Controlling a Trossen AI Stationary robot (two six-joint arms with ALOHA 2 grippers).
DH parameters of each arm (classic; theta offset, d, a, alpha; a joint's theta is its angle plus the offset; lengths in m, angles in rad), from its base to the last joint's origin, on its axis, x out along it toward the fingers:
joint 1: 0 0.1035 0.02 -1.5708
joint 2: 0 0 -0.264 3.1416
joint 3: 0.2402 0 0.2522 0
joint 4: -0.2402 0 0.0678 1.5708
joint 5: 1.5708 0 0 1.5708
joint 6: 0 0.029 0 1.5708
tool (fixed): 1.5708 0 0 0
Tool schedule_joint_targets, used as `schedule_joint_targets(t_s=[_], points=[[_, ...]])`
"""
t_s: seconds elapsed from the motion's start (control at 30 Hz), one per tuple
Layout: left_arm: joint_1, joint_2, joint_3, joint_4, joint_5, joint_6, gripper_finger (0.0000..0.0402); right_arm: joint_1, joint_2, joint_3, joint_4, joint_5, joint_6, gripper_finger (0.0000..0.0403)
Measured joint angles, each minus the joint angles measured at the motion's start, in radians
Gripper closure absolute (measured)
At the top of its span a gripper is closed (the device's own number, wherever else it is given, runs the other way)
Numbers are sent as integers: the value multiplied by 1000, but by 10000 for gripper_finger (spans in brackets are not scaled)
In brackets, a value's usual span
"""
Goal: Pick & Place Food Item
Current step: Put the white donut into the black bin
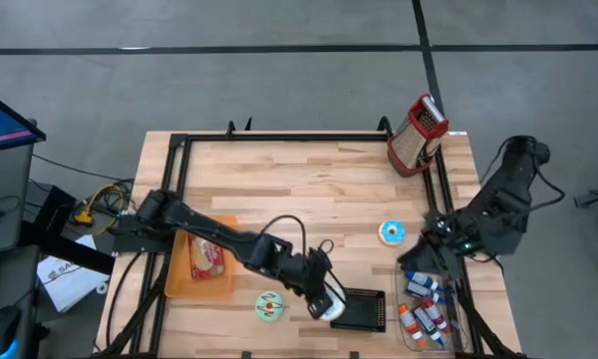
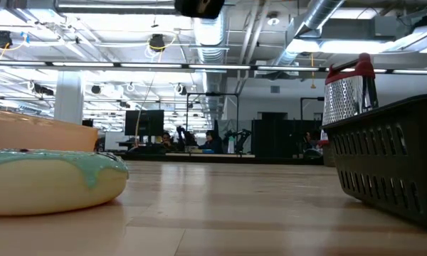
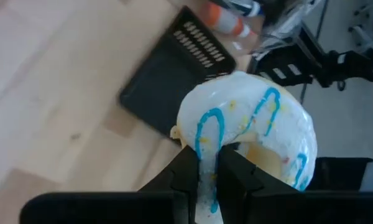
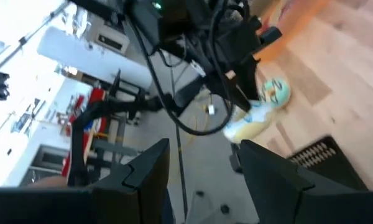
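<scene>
Obs 1: Left wrist view — left gripper (image 3: 210, 177) clenched on a white-iced donut (image 3: 248, 124) with blue squiggles; the dark fingers (image 3: 186, 171) pinch its near edge, icing squeezed between them. Donut looks clear of the wood.

Obs 2: High view agrees. Left gripper (image 1: 324, 302) sits near the table's front edge with the donut (image 1: 331, 309) at its tip, held well above the table, by the left side of the black tray (image 1: 369, 311) as seen from above. Can't tell whether it overlaps the rim.

Obs 1: Step in hand, my read: carry phase. Pick done, place not yet. Tray is the likely target, though the task line names none.

Obs 2: Other food about: a green-iced donut (image 1: 269, 305) just beside the left arm, a third donut (image 1: 393, 232) mid-table, an orange tray (image 1: 178, 279) with food on it under the arm. Low view shows the green-iced donut (image 2: 50, 178) lying flat.

Obs 1: Right gripper?

Obs 2: Right gripper (image 1: 441, 231) is moving at the right side above the clear bin of bottles (image 1: 426, 337). Right wrist view: its fingers (image 4: 146, 165) stand apart, nothing between them.

Obs 1: Next move calls for: travel over the tray's floor, lower until the donut rests, then release. The edge pinch is thin, so I'd judge a tilt or swing possible.
</scene>
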Motion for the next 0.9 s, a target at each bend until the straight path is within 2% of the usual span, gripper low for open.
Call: schedule_joint_targets(t_s=[0.17,0.43,0.9], points=[[-26,90,73,21,1,-24,366,67,11,0,-41,10,29,214],[-14,220,144,82,15,-27,366,82,50,0,-38,13,30,214],[19,259,147,-32,11,14,359,82,108,0,11,13,30,214]])
